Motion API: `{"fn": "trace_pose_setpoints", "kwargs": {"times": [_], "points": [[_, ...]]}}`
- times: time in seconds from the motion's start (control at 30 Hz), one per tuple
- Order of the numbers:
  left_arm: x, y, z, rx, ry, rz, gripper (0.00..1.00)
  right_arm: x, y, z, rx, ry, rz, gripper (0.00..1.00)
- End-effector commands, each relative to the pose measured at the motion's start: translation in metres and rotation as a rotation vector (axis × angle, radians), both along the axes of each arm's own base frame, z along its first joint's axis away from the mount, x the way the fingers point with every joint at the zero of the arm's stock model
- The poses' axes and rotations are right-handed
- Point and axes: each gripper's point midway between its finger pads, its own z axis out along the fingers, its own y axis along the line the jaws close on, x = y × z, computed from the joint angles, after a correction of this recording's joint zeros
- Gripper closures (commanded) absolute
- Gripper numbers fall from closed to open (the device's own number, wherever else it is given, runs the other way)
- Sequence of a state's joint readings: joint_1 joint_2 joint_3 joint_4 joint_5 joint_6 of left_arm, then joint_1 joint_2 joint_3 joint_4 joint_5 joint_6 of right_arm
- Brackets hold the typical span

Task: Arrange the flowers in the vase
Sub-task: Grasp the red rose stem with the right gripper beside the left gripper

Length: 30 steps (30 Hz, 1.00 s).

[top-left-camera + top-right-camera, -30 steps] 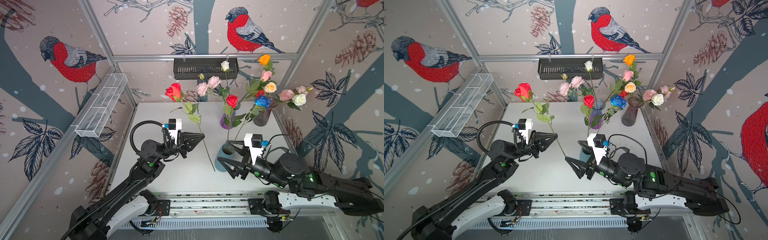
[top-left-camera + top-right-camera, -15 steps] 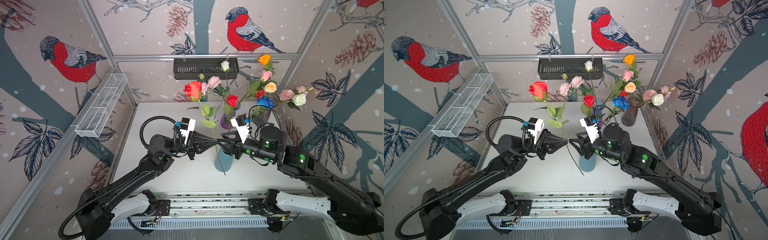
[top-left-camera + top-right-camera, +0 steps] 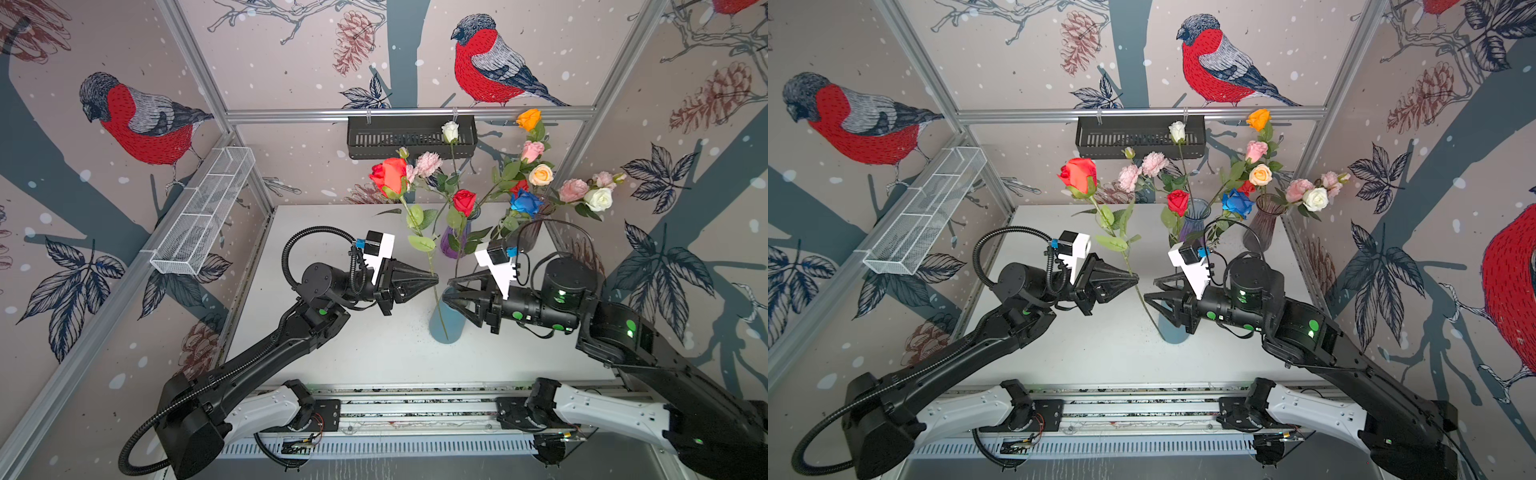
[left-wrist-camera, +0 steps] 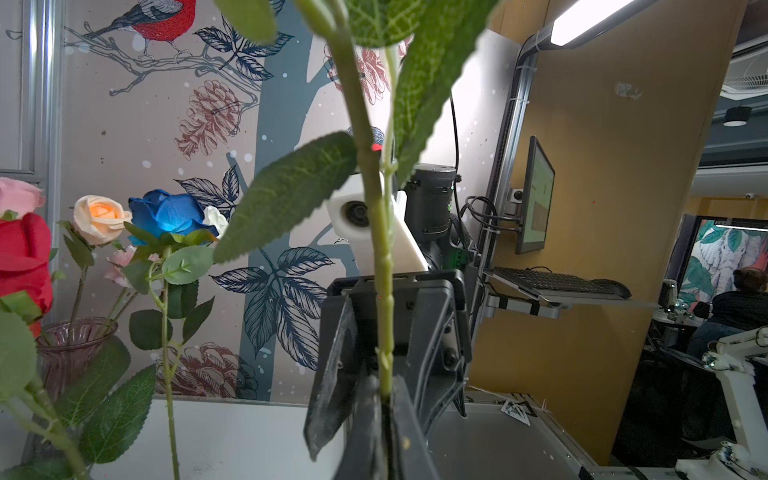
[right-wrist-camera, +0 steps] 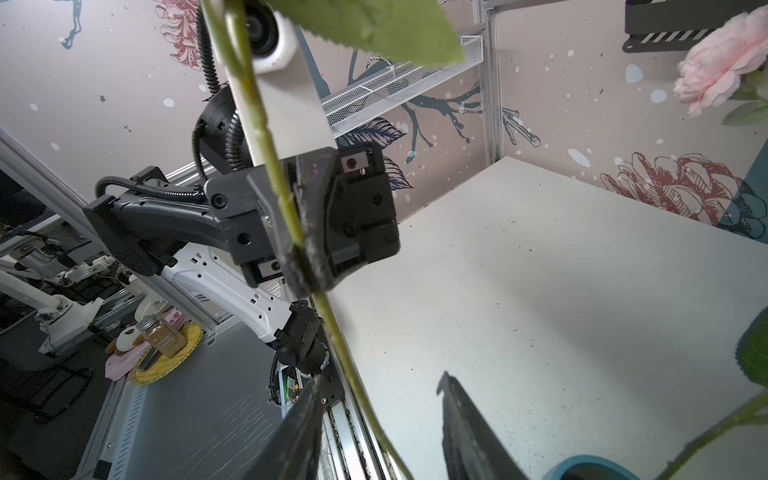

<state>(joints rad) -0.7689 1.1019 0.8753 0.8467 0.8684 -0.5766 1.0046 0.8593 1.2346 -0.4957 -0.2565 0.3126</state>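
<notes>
A red rose (image 3: 388,176) (image 3: 1079,174) stands nearly upright on a long green stem (image 4: 380,249). My left gripper (image 3: 435,279) (image 3: 1136,280) (image 4: 388,415) is shut on that stem, below its leaves. Facing it from the right, my right gripper (image 3: 446,291) (image 3: 1148,291) (image 5: 380,376) is open. The lower stem (image 5: 353,374) runs just in front of its fingertips. A blue vase (image 3: 451,330) (image 3: 1173,334) stands under the right gripper. The stem's end hangs beside its rim (image 5: 582,465), outside it.
At the back, a purple vase (image 3: 451,245) (image 3: 1194,220) and a smoky glass vase (image 3: 528,237) (image 3: 1262,224) hold several flowers. A black basket (image 3: 411,137) hangs on the back wall and a white wire shelf (image 3: 203,216) on the left wall.
My left gripper has carried the rose right and up, and it now stands more upright. The right gripper has stayed near the stem, and its jaws have narrowed.
</notes>
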Motion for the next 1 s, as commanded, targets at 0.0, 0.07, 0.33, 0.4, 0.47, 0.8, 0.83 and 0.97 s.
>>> {"fn": "trace_pose_setpoints", "kwargs": {"times": [0.0, 0.07, 0.33, 0.4, 0.47, 0.8, 0.83, 0.97], "points": [[-0.004, -0.003, 0.005, -0.006, -0.027, -0.038, 1.0, -0.009, 0.001, 0.016, 0.06, -0.039, 0.05, 0.53], [-0.004, -0.007, 0.005, -0.001, -0.031, -0.063, 1.0, -0.012, 0.0, 0.023, 0.082, -0.045, 0.061, 0.53], [-0.008, -0.017, 0.002, 0.027, -0.033, -0.102, 1.0, -0.018, 0.003, 0.05, 0.156, -0.063, 0.103, 0.52], [-0.009, -0.019, 0.001, 0.032, -0.032, -0.107, 1.0, -0.016, 0.006, 0.054, 0.162, -0.067, 0.1, 0.52], [-0.011, -0.021, 0.0, 0.039, -0.032, -0.116, 0.96, -0.012, 0.008, 0.056, 0.164, -0.071, 0.088, 0.52], [-0.016, -0.028, -0.012, 0.081, -0.03, -0.132, 0.84, 0.004, 0.015, 0.072, 0.202, -0.084, 0.026, 0.96], [-0.016, -0.028, -0.013, 0.081, -0.029, -0.127, 0.77, 0.004, 0.014, 0.074, 0.207, -0.088, 0.021, 0.97], [-0.017, -0.023, -0.02, 0.086, -0.028, -0.093, 0.64, 0.004, 0.006, 0.083, 0.224, -0.105, -0.002, 0.98]]}}
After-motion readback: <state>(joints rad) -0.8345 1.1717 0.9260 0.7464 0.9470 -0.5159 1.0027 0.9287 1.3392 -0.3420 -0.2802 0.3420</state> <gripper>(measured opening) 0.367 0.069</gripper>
